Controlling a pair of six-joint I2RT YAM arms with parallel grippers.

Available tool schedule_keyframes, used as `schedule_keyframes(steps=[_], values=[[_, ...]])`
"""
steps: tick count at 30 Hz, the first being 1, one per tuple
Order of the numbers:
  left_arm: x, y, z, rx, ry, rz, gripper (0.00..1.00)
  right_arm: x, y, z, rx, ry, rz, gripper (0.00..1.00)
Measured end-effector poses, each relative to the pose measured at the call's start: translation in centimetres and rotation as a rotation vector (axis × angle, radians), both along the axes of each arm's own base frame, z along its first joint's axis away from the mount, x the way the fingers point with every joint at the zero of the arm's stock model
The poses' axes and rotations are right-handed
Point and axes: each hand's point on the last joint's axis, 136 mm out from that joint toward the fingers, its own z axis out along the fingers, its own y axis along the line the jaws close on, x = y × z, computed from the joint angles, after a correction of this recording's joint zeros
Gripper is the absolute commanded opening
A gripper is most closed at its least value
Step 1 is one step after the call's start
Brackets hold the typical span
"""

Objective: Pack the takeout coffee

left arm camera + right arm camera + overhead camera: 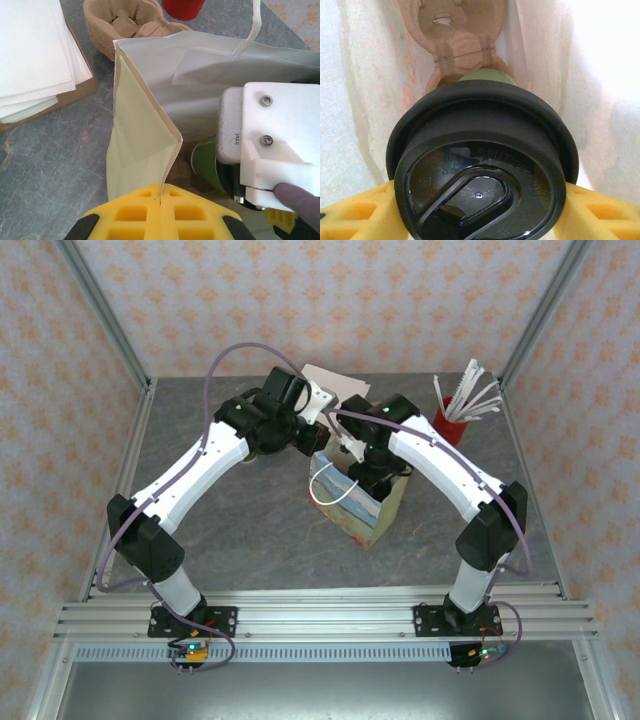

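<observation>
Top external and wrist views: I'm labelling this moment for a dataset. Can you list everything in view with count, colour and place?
paper bag: one, pale cream, standing open mid-table
takeout coffee: one, green sides with black lid, inside the bag
cup carrier: one, brown pulp, deeper in the bag beyond the coffee
spare carriers: count unclear, brown pulp, on the table behind the bag
paper sheets: a stack, white, on a brown board behind the bag
red cup: one, far right, holding white sticks
table: one, grey marbled
left tool: one, yellow, shut on the bag's rim
right tool: one, yellow, gripping the coffee
</observation>
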Motion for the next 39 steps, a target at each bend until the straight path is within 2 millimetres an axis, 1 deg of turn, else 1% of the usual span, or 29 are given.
schedule_keyframes(steps=[7,12,26,34,39], values=[[0.0,0.0,0.0,-0.001,0.0,0.0,0.04,0.4,-0.5,-0.7,-0.005,0.005,0.004,0.66],[0.0,0.0,0.0,-0.002,0.001,-0.001,0.04,0.6,-0.4,-0.9,-0.002,0.001,0.019,0.66],[0.0,0.0,0.0,-0.002,0.001,-0.001,0.04,-0.5,-0.5,-2.9,-0.006,0.064,0.032,0.66],[0.0,0.0,0.0,-0.002,0.001,-0.001,0.05,0.0,-0.6,-3.3,0.005,0.059,0.02,0.66],[0.0,0.0,0.0,-0.002,0.001,-0.001,0.05,0.0,-0.9,-4.0,-0.003,0.07,0.014,0.66]])
